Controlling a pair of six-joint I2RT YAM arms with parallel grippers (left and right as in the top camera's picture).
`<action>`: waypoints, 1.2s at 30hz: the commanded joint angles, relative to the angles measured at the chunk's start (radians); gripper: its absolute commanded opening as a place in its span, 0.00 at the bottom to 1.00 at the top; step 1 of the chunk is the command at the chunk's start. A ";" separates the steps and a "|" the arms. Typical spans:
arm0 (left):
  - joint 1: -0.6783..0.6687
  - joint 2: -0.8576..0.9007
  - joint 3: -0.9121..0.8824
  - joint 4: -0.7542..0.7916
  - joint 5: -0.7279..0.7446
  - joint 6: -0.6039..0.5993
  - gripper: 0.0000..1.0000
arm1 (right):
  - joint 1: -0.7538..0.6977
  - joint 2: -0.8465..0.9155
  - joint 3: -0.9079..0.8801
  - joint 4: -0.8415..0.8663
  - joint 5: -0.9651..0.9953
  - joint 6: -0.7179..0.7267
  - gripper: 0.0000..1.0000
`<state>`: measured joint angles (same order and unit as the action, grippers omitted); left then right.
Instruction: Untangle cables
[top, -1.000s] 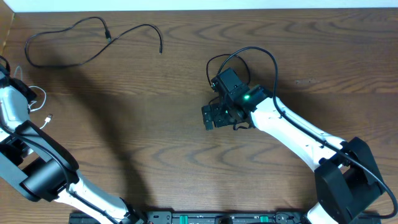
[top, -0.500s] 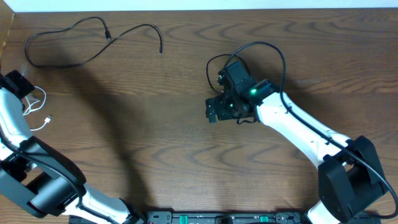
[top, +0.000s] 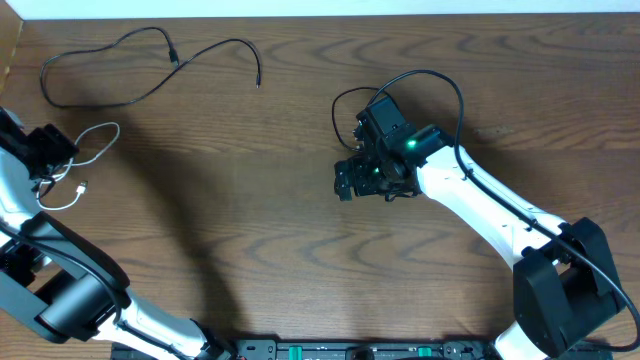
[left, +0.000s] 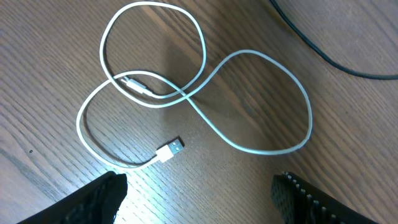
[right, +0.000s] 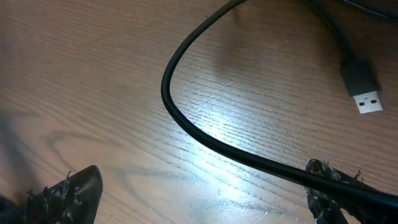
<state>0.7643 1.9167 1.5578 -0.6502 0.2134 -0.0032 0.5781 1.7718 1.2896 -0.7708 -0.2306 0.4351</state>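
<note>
White cable (left: 186, 98) lies loosely looped, well apart from black cable (right: 164, 84).

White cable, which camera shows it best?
Left wrist view: the whole white cable lies in frame, with its loops, crossings and USB plug clear. Overhead shows it small at the picture's left edge. Right wrist shows none of it, only a black cable.

White cable (left: 185, 95) looped, black cable (top: 132, 36) far-left, second black cable (right: 165, 84) centre.
</note>
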 joint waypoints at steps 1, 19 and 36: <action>0.003 0.002 0.006 -0.004 0.063 -0.018 0.80 | -0.012 -0.022 0.026 -0.005 -0.009 -0.029 0.99; -0.264 -0.009 0.006 0.192 0.942 -0.216 0.92 | -0.389 -0.188 0.063 -0.092 -0.037 0.000 0.99; -0.963 -0.008 0.005 -0.105 0.358 -0.188 0.92 | -0.562 -0.188 0.063 -0.127 0.021 0.030 0.99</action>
<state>-0.1059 1.9167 1.5570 -0.7353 0.7692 -0.2081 0.0746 1.5845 1.3426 -0.8867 -0.2234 0.4339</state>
